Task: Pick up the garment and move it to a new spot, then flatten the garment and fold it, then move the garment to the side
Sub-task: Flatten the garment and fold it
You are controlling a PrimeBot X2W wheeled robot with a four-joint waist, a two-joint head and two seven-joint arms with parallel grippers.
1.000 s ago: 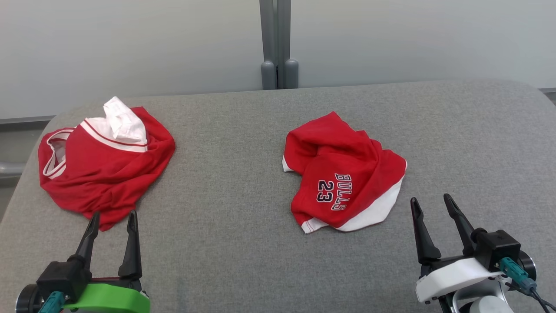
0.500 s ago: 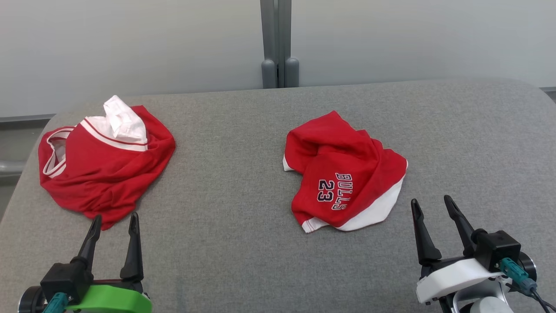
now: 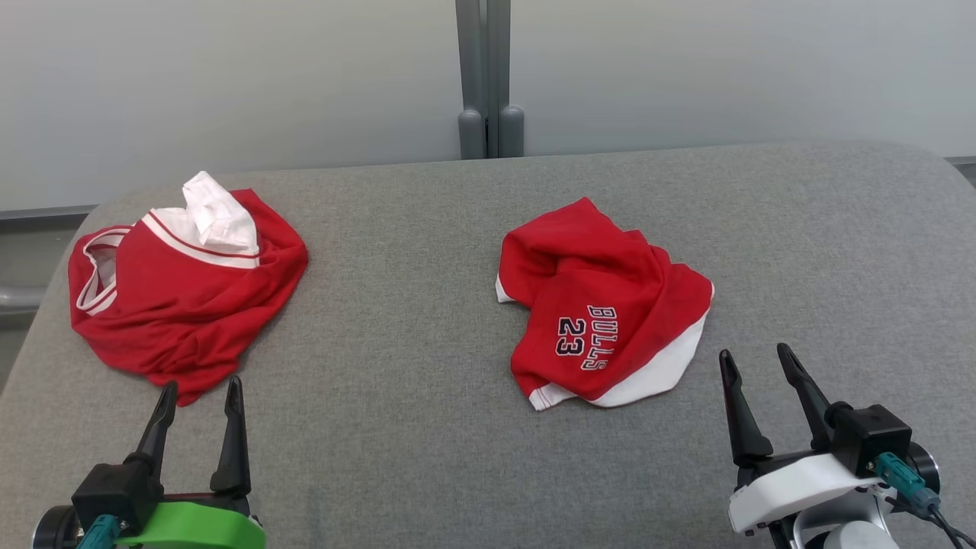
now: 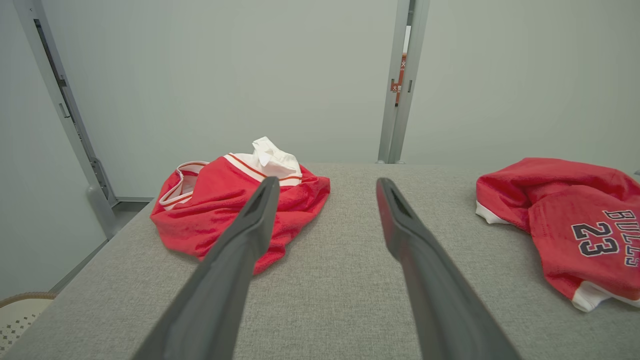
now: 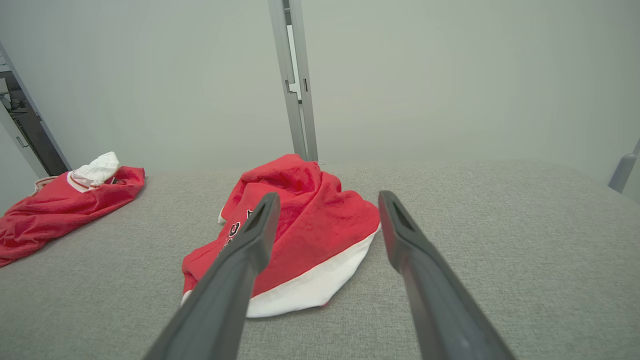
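Both stand spread and empty: the left end effector (image 3: 201,383) just before the left red garment (image 3: 175,305), the right end effector (image 3: 754,351) beside the BULLS garment (image 3: 602,305) on the grey counter (image 3: 396,396). It is better to pinch a raised fold than the flat hem.

Grey fabric-covered table top with rounded corners (image 3: 427,473) runs under left gripper (image 3: 200,383) and right gripper (image 3: 753,351). Ahead of both: pale grey smooth wall panels (image 3: 229,76), split by a grey vertical metal post (image 3: 486,69). Slanted grey metal upright (image 4: 65,110) far left of left gripper. Light flat, even.
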